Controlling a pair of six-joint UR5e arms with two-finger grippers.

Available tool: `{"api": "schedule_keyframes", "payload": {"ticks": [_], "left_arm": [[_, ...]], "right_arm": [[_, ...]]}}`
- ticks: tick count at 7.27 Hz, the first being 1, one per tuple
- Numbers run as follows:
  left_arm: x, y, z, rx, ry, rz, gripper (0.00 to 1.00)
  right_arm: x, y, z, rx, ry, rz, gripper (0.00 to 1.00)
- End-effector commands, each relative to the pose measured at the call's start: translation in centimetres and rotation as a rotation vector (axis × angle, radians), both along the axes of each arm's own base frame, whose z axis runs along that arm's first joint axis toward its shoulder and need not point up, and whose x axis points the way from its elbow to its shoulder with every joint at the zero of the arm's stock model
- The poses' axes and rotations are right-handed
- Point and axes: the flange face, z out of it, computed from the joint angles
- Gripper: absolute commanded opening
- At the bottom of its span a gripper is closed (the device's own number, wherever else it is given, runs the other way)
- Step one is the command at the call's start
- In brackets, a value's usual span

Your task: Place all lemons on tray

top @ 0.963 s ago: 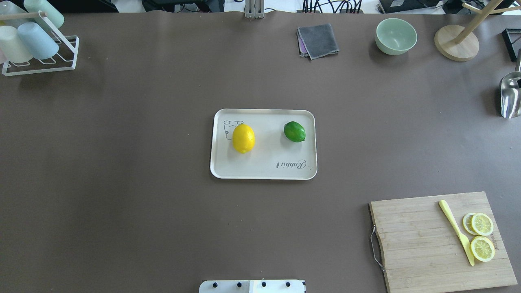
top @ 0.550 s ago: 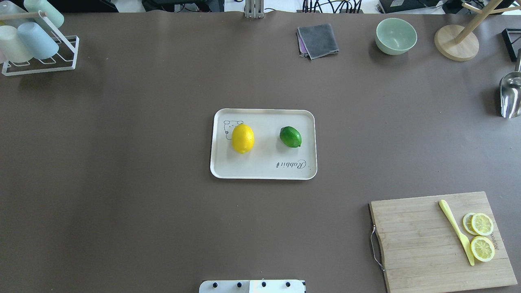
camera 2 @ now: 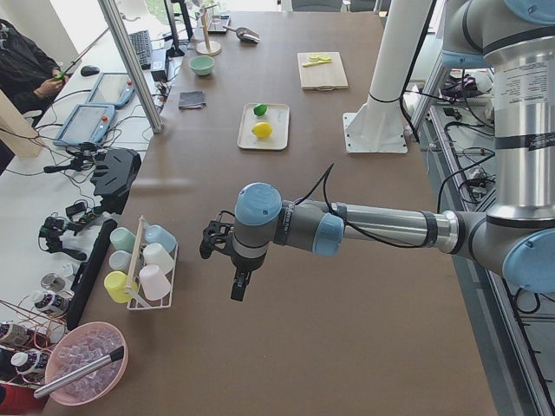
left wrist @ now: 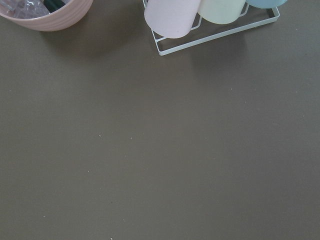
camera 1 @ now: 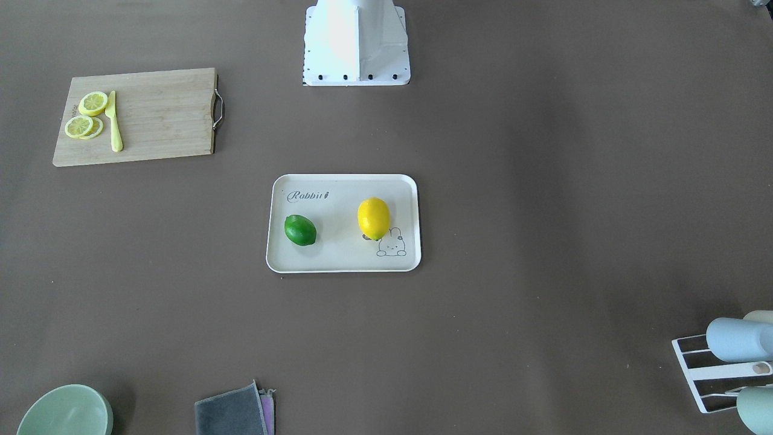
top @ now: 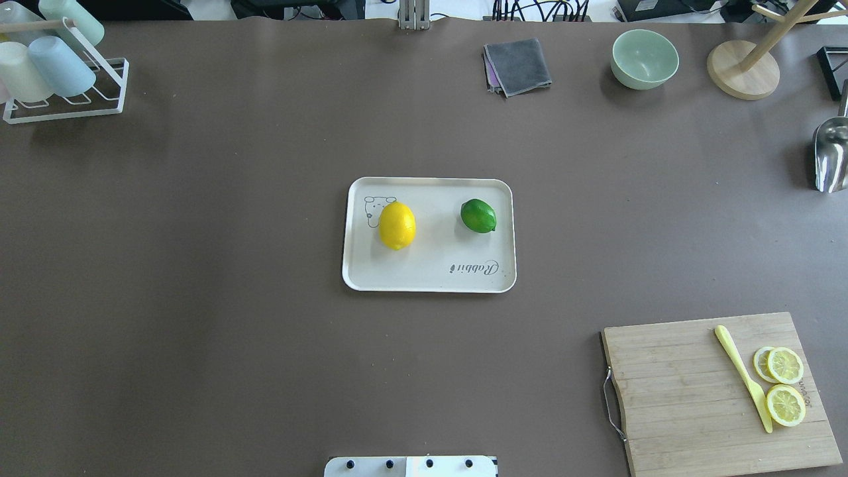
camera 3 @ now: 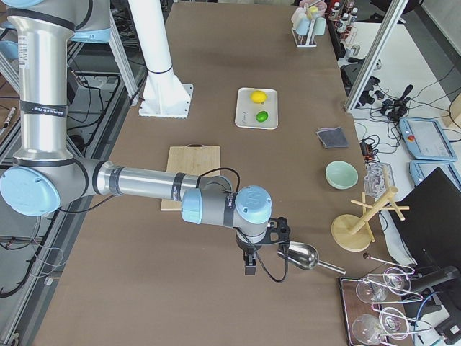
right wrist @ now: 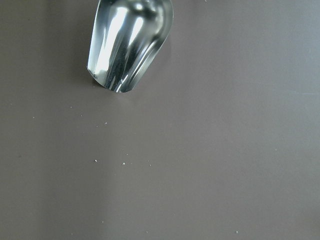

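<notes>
I see both lemons lying on the tray [top: 429, 277], which sits in the middle of the table [top: 199, 298]. The yellow lemon [top: 397, 225] is on the half toward the robot's left and covers part of the bunny drawing. The green lemon [top: 478, 216] is on the other half, on the far side of the "Rabbit" script from the robot, well apart from the yellow one. Neither arm is near the tray. My left gripper [camera 2: 238, 284] hangs pointing down over bare table at the robot's left end, near the cup rack [left wrist: 215, 35], and its wrist camera also catches the rim of a pink bowl [left wrist: 47, 17]. My right gripper [camera 3: 249, 265] hangs pointing down at the opposite end, just beside the metal scoop [right wrist: 127, 45]. Both claws show only in the side views, so I cannot tell whether their fingers are apart or together. On the robot's right, the cutting board [top: 682, 391] carries the lemon slices [top: 785, 404] and the yellow knife [top: 742, 376]. At the far edge sit a green bowl [top: 644, 58] and a grey cloth [top: 518, 65].
</notes>
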Motion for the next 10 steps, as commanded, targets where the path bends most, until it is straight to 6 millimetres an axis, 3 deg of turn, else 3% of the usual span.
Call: {"api": "schedule_keyframes", "payload": {"ticks": [1,2,10], "left_arm": [[0.1,-0.4,0.0,-0.024,0.0,0.0,0.98],[0.1,-0.9,0.1,-0.024,-0.002,0.0,0.98],[0.1,-0.9,0.6,-0.035,-0.003,-0.001,0.98]], "right_arm": [[-0.2,-1.2,-1.1,0.009,0.001,0.0,1.0],[-0.6,-2.2,-1.8,0.007,0.001,-0.009,1.0],[-0.6,-2.7,-2.5,0.023,0.001,-0.009,1.0]]}}
